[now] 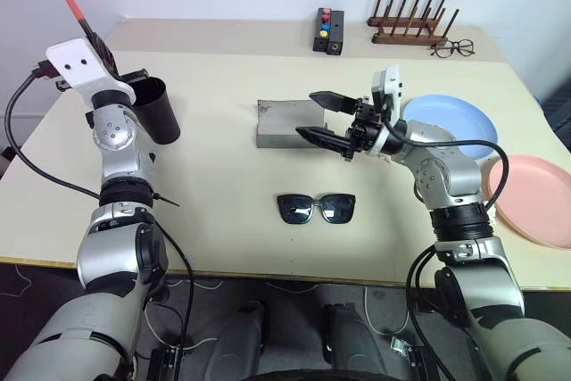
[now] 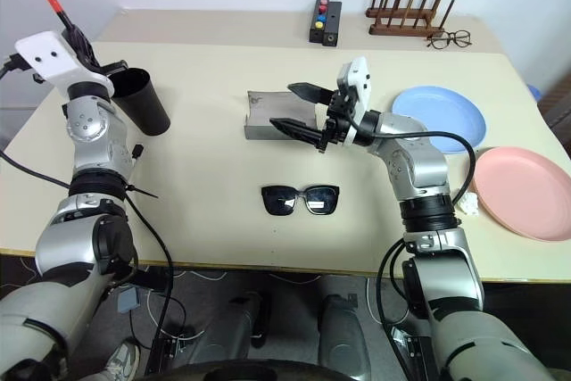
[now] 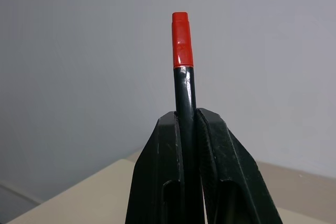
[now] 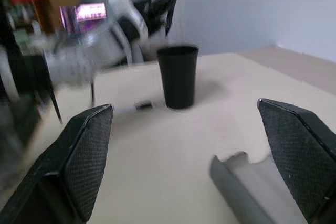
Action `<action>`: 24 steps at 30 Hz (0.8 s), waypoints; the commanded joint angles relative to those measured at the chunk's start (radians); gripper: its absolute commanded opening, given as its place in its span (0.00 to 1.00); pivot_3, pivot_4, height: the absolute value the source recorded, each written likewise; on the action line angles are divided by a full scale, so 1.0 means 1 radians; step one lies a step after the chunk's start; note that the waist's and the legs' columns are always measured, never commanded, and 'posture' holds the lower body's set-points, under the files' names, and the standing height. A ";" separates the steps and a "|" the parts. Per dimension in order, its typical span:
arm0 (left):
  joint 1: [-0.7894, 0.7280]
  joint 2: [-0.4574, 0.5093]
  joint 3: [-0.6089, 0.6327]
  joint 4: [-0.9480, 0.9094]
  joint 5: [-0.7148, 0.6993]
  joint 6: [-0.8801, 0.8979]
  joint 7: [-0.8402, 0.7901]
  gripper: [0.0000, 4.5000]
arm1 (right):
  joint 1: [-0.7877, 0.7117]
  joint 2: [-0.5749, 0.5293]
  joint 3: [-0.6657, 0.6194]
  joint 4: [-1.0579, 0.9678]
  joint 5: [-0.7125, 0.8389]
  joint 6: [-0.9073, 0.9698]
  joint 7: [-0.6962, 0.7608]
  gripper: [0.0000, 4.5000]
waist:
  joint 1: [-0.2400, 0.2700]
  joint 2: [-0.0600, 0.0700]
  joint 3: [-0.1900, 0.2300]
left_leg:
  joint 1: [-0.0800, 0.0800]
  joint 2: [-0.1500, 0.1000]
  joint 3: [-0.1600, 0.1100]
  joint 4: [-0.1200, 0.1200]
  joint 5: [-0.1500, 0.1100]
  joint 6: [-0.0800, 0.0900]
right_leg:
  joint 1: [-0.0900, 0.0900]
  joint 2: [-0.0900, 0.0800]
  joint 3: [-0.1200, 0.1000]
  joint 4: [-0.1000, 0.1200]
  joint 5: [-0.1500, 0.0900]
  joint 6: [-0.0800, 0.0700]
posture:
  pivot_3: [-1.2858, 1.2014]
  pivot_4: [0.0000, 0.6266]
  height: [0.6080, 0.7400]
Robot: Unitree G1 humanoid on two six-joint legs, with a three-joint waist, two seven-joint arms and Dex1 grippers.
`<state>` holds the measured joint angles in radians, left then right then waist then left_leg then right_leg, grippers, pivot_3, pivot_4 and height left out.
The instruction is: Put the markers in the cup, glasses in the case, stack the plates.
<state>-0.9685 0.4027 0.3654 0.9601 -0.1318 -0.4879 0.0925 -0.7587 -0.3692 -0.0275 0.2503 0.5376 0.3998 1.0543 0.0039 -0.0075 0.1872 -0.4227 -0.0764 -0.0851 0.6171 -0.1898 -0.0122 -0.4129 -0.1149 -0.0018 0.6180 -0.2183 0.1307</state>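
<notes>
The left pincer (image 3: 190,124) is clamping the red-capped marker (image 3: 184,85), holding it cap-up just above the black cup (image 1: 153,111) at the far left of the table (image 1: 223,220) — the step in hand looks like dropping that marker in. To do it well, the marker's lower end wants to be lined up over the cup's mouth before the fingers let go, and a gentle, centred release should be safer than a nudge against the rim.

The right pincer (image 1: 325,117) is standing wide apart and empty over the open grey case (image 1: 287,122) at mid-table. The sunglasses (image 1: 316,208) are lying near the front edge, well apart from the case. The blue plate (image 1: 464,122) and the pink plate (image 1: 535,198) are sitting unstacked on the right — plenty left to do.
</notes>
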 commanded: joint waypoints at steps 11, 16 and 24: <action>-0.022 0.005 -0.033 -0.021 0.009 -0.034 -0.031 0.01 | -0.040 0.002 -0.032 -0.032 0.029 0.002 0.016 1.00 | -0.001 0.000 0.000 | 0.000 0.000 0.001 0.000 0.000 0.000 | 0.000 0.000 0.000 0.000 0.000 0.000 | 0.52 0.24 1.00; -0.024 0.012 -0.035 -0.013 0.005 -0.038 -0.033 0.01 | -0.021 0.007 -0.015 -0.050 0.009 -0.050 0.035 1.00 | -0.004 0.000 0.000 | 0.000 0.000 0.001 0.000 0.000 0.000 | 0.000 0.000 0.000 0.001 0.000 0.000 | 0.52 0.24 1.00; -0.029 0.018 -0.041 0.001 0.012 -0.044 -0.035 0.01 | -0.009 0.010 -0.006 -0.060 -0.001 -0.071 0.034 1.00 | -0.017 0.000 0.000 | 0.000 0.000 0.000 0.000 0.000 0.000 | 0.000 0.000 0.000 0.001 0.000 0.000 | 0.52 0.24 1.00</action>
<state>-0.9684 0.4009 0.3285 0.9729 -0.1288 -0.5054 0.0589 -0.7587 -0.3655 -0.0242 0.2375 0.5311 0.3474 1.0870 -0.0129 -0.0075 0.1872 -0.4227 -0.0765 -0.0848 0.6170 -0.1897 -0.0122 -0.4135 -0.1148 -0.0018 0.6193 -0.2183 0.1307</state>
